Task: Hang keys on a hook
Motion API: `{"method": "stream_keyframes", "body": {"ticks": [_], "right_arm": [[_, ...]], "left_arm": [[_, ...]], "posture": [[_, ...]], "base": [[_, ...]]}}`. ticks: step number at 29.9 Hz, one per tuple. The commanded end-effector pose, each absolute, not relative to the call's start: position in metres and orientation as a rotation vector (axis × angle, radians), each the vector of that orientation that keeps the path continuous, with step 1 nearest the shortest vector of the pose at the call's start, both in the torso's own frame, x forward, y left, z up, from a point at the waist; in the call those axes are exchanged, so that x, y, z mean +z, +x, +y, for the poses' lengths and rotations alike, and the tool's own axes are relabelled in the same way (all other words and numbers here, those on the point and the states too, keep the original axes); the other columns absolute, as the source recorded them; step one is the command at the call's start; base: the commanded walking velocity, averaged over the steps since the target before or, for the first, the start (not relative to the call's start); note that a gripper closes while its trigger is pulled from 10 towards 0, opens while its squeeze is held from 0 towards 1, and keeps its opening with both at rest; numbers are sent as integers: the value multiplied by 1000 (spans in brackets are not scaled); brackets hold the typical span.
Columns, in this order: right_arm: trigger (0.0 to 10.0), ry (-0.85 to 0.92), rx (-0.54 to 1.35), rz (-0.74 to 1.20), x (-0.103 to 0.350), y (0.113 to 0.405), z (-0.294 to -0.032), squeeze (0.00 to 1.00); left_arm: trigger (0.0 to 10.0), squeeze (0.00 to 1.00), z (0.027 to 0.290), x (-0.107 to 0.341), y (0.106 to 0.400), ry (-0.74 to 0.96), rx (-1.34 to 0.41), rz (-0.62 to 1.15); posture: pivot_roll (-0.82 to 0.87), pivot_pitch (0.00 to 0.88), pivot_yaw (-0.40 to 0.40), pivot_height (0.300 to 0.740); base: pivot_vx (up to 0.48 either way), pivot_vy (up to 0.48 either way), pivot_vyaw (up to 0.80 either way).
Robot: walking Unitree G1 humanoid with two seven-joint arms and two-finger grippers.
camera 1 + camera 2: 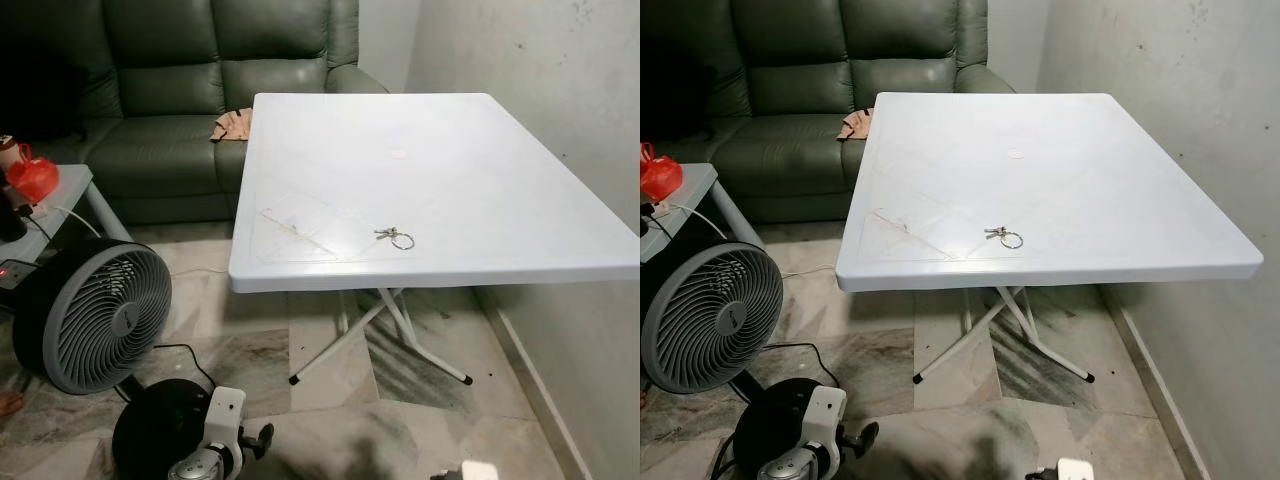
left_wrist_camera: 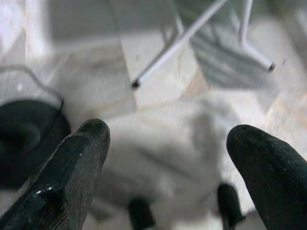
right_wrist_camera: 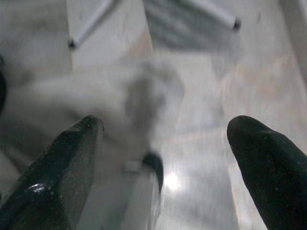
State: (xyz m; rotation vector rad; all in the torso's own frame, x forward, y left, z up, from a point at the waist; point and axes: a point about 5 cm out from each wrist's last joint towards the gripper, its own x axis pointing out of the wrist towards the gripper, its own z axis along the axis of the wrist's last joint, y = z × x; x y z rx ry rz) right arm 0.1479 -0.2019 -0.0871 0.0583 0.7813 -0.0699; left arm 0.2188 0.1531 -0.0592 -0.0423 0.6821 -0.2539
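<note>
You are looking down at a white folding table [image 1: 420,150] with the keys [image 1: 395,237] lying flat near its front edge, a little left of the middle, ring and keys spread out and free of anything else. They are lying there simply waiting to be picked up; I am seeing no hook anywhere, so you are probably going to have to look around for it once you have them.

Both arms are hanging low by the floor. The left claw [image 2: 168,158] is gaping wide with nothing between its fingers, pointing at the tiles and the table's legs [image 2: 182,40]. The right claw [image 3: 165,158] is likewise spread wide and gripping nothing. The keys are sitting well above and ahead of both claws, closer to the right one, so you are needing to raise an arm over the table edge
</note>
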Motion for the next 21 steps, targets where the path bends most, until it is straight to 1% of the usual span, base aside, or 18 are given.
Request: {"method": "stream_keyframes", "body": {"ticks": [1,3,5,6,7,12,18,19,21], "right_arm": [[10000,73,-58,655,-75,165,-204,0],[10000,82,-57,608,-70,171,-206,0],[10000,82,-51,508,-59,182,-208,0],[10000,84,-49,424,-50,191,-208,0],[10000,84,-49,424,-50,191,-208,0],[10000,108,-32,217,-25,210,-201,0],[10000,120,-21,49,2,223,-195,0],[10000,120,-21,49,2,223,-195,0],[10000,121,-19,-27,18,228,-192,0]], "left_arm": [[10000,0,153,-48,231,-37,-281,598],[10000,0,152,-44,235,-44,-287,563],[10000,0,151,-36,243,-66,-293,501],[10000,0,150,-29,250,-80,-298,448],[10000,0,150,-29,250,-80,-298,448],[10000,0,145,-1,274,-126,-306,274],[10000,0,139,27,293,-144,-283,115],[10000,0,139,27,293,-144,-283,115],[10000,0,137,44,298,-162,-286,26]], "posture": [[-56,0,29,740],[-56,0,29,740],[-54,0,31,740],[-52,0,31,740],[-52,0,31,740],[-48,0,33,740],[-49,0,36,740],[-49,0,36,740],[-48,0,39,740]], "base": [[0,0,0],[0,0,0],[0,0,0],[0,0,0],[0,0,0],[0,0,0],[0,0,0],[0,0,0],[0,0,0]]}}
